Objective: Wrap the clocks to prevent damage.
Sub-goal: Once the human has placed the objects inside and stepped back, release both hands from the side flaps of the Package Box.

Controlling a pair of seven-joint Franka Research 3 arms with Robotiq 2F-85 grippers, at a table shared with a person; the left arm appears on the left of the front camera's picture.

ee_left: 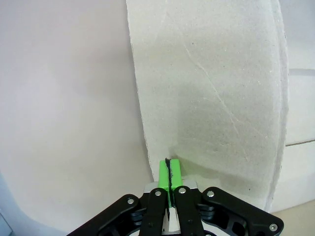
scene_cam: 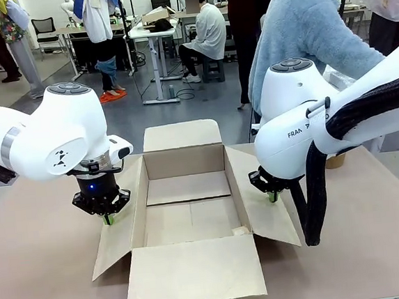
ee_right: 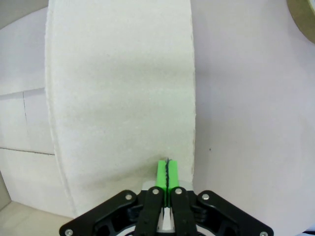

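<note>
An open cardboard box [scene_cam: 184, 161] sits in the middle of the desk [scene_cam: 43, 275], its four flaps folded outward and lying low. The far flap [scene_cam: 182, 133] points straight back, to the left of a person [scene_cam: 301, 29] in a pale blue fuzzy top who stands at the far side, partly behind the right arm. The near flap [scene_cam: 196, 272] lies flat toward the camera. The box floor is bare brown card, apart from a small pale scrap [scene_cam: 241, 230] in its near right corner, too small to make out. The robot's left hand [scene_cam: 108, 219] points straight down at the left flap [scene_cam: 119, 233], with its tips just inside the flap's outer edge. In the left wrist view this hand [ee_left: 169, 169] has its two green pads pressed together with only a thin dark seam between them. It grips nothing, and the pale flap [ee_left: 211, 98] spreads out beyond the tips. The right hand [scene_cam: 273, 197] mirrors it, tips down on the right flap [scene_cam: 264, 207] near the outer edge. Its own wrist view shows the right hand [ee_right: 168, 172] fully closed and empty too, over the same flap [ee_right: 123, 98]. Whether either hand presses on the card or merely meets it cannot be told. A round tan object [scene_cam: 335, 160] stands on the desk behind the right arm, mostly hidden.
</note>
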